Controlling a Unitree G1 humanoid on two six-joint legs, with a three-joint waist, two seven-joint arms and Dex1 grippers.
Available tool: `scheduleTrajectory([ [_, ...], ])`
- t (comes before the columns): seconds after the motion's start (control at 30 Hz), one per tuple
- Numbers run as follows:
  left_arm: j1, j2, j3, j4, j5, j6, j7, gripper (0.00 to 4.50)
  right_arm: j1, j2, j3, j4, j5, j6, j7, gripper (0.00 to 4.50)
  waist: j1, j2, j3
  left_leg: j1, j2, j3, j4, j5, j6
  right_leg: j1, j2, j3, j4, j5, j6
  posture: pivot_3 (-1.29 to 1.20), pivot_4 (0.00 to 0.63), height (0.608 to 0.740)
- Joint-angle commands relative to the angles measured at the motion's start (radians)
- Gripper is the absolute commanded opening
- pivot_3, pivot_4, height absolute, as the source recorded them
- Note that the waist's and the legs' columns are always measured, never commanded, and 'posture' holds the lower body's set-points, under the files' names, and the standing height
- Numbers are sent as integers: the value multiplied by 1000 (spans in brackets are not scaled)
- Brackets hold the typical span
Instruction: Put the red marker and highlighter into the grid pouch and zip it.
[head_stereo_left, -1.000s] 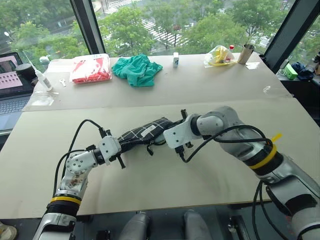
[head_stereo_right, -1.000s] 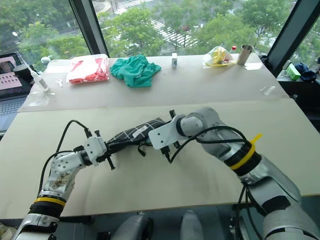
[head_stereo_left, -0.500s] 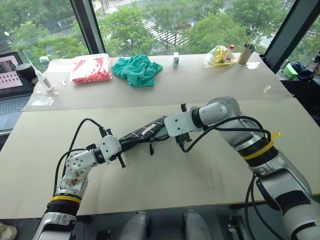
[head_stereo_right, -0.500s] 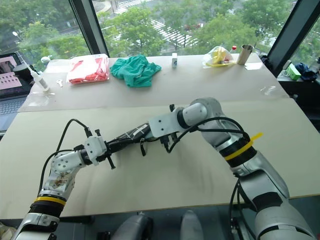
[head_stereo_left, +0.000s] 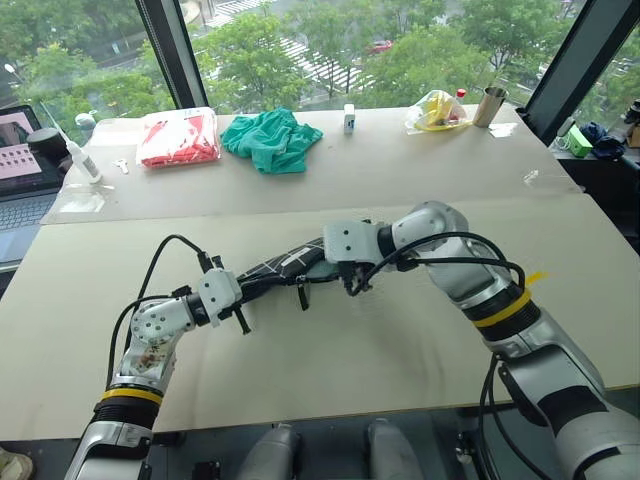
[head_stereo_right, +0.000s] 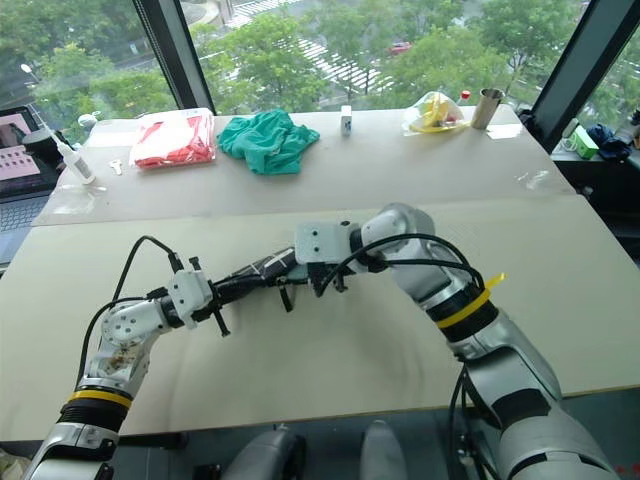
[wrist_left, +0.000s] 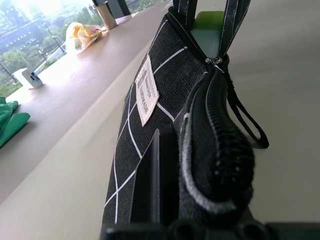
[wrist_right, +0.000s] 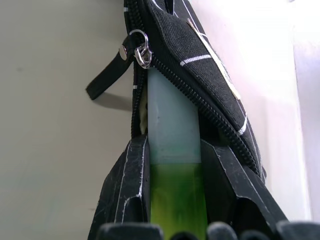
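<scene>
Beige table (head_stereo_left: 300, 380), tall windows (head_stereo_left: 300, 40) behind, green trees outside, daylight

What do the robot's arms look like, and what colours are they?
Both arms are silver-grey metal with loose black cables. The left gripper and right gripper sit on white blocks with black fingers. Yellow bands ring the left arm and right arm.

Bright daylight comes through the far windows (head_stereo_left: 330, 50), and the table (head_stereo_left: 400, 180) shows only soft shadows. Wrist views blur close up, with glare far off.
</scene>
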Motion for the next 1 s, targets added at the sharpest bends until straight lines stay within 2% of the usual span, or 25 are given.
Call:
scheduleTrajectory([
  [0.03, -16, -12, -19, -40, -8, -20, -15, 0, -38, 56, 25, 6, -41, -84, -64, 1042, 0, 0, 0, 0, 0, 0, 0, 0, 0, 0, 0, 0, 0, 0, 0, 0, 150, 740],
  [0.23, -11, -16, -19, -45, -6, -20, -15, 0, 2, 50, 43, -14, -82, -155, -66, 1042, -1, 0, 0, 0, 0, 0, 0, 0, 0, 0, 0, 0, 0, 0, 0, 0, 150, 740],
  [0.3, -9, -18, -19, -47, -5, -20, -14, 0, 9, 69, 15, -19, -65, -111, -73, 2105, -1, 0, 0, 0, 0, 0, 0, 0, 0, 0, 0, 0, 0, 0, 0, 0, 150, 740],
  [0.33, -8, -19, -19, -47, -5, -20, -15, 0, 10, 72, 1, -24, -62, -105, -82, 2230, -2, 0, 0, 0, 0, 0, 0, 0, 0, 0, 0, 0, 0, 0, 0, 0, 150, 740],
  [0.5, -11, -24, -21, -45, -6, -17, -14, 0, -4, 73, -84, -63, 16, -18, -49, 3925, -1, 0, 0, 0, 0, 0, 0, 0, 0, 0, 0, 0, 0, 0, 0, 0, 150, 740],
  [0.6, -13, -28, -21, -45, -12, -13, -11, 0, -11, 38, -141, -91, 78, 1, -3, 3925, 0, 0, 0, 0, 0, 0, 0, 0, 0, 1, 0, -1, 0, 0, 0, 0, 150, 740],
  [0.7, -10, -33, -16, -48, -17, -7, -7, 0, -26, -56, -241, -100, 167, -5, 57, 3925, 5, 0, 0, 0, 0, -1, 0, 0, 0, 1, 0, -1, -1, 0, 0, 0, 150, 740],
  [0.8, -7, -34, -13, -53, -17, -4, -6, 0, -34, -100, -318, -89, 226, -36, 43, 3925, 6, 0, 0, 0, 0, -1, 1, 0, 0, 1, 0, -1, -1, 0, 0, 0, 150, 740],
  [0.93, 1, -33, -9, -64, -19, 3, -1, 0, 22, -199, -470, -141, 415, 153, 127, 3925, 3, 0, 0, 0, 0, -1, -1, 0, 0, 1, 0, -1, -1, 0, 0, 0, 150, 740],
  [1.0, 5, -31, -6, -70, -21, 7, 1, 0, 100, -251, -498, -184, 495, 273, 163, 3925, 6, 0, 0, 0, 0, -1, -1, 0, 0, 1, 0, -1, -1, 0, 0, 0, 150, 740],
])
